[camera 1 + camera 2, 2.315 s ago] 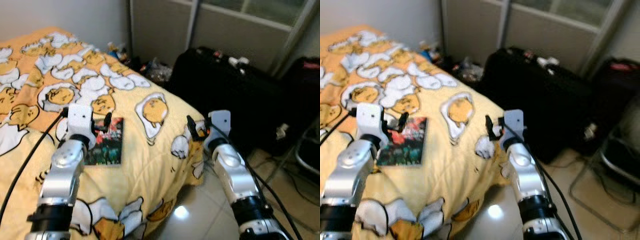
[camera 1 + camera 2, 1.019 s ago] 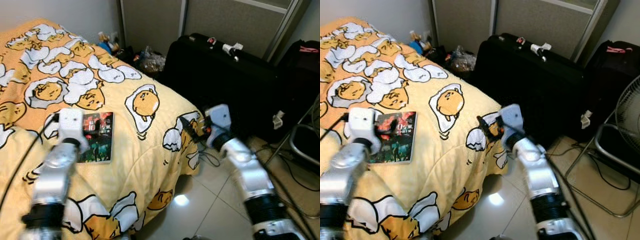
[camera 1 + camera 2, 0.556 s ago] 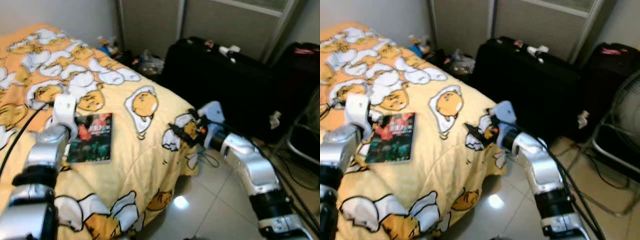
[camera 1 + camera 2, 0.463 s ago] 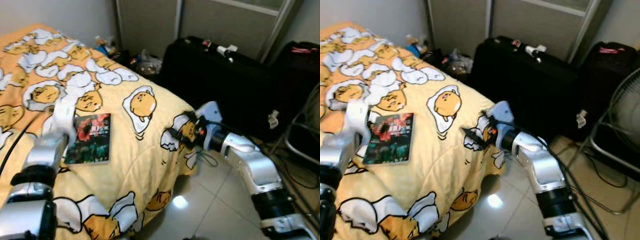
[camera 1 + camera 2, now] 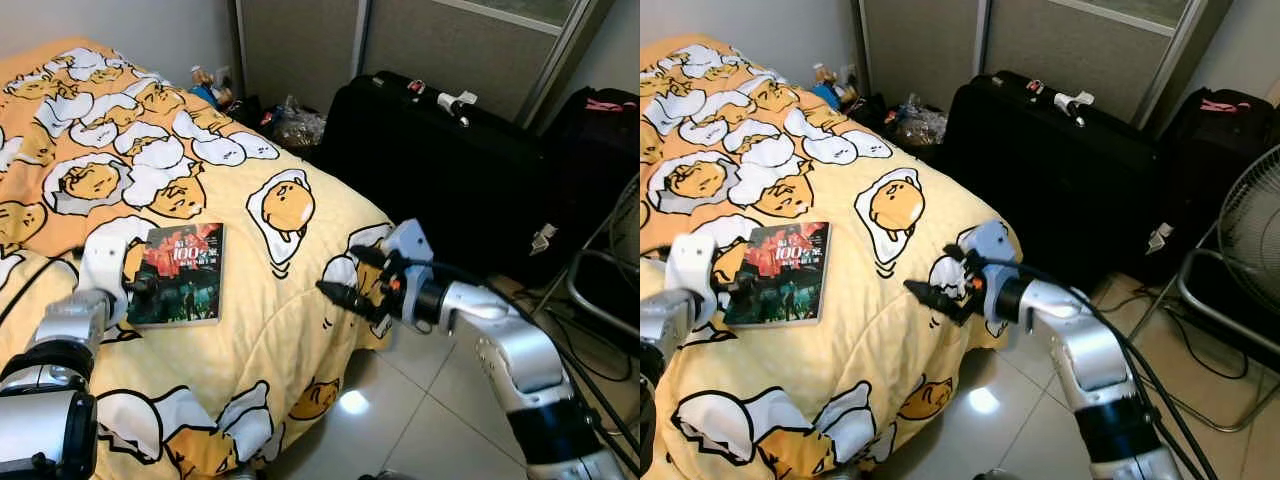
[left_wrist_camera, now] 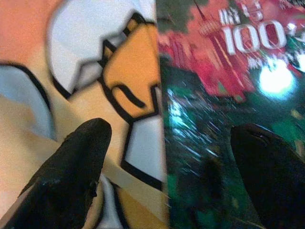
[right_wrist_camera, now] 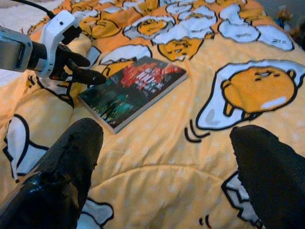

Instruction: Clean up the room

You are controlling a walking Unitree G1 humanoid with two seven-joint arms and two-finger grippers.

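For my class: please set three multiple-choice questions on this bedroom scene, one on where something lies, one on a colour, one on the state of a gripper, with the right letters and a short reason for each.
1. Where does the book lie?
A. on the bedspread
B. on the floor tiles
C. on top of the suitcase

2. What colour is the suitcase beside the bed?
A. red
B. black
C. white

3. How are the fingers of the left gripper set?
A. shut on the book
B. open, one finger on each side of the book's edge
C. shut on a fold of the bedspread

Answers:
1 A, the book lies flat on the yellow egg-print bedspread.
2 B, its whole shell is black.
3 B, the left wrist view shows the two fingers wide apart, straddling the book's edge.
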